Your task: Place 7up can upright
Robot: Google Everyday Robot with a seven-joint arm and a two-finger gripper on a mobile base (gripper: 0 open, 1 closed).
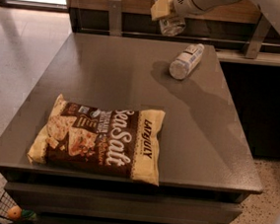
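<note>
The 7up can [171,25] is a small silvery can hanging in the air above the far edge of the dark table [108,76]. It is tilted, with its shiny round end facing down toward me. My gripper [165,11] sits at the top of the camera view, shut on the can, with a tan finger pad [158,10] against the can's left side. The can's upper part is hidden behind the gripper and cut off by the frame's top edge. The can's shadow falls on the table just below it.
A clear plastic bottle [186,61] with a white-blue label lies on its side at the table's far right. A large brown and cream chip bag [100,137] lies flat near the front left. A wooden rail and metal posts [114,16] stand behind the table.
</note>
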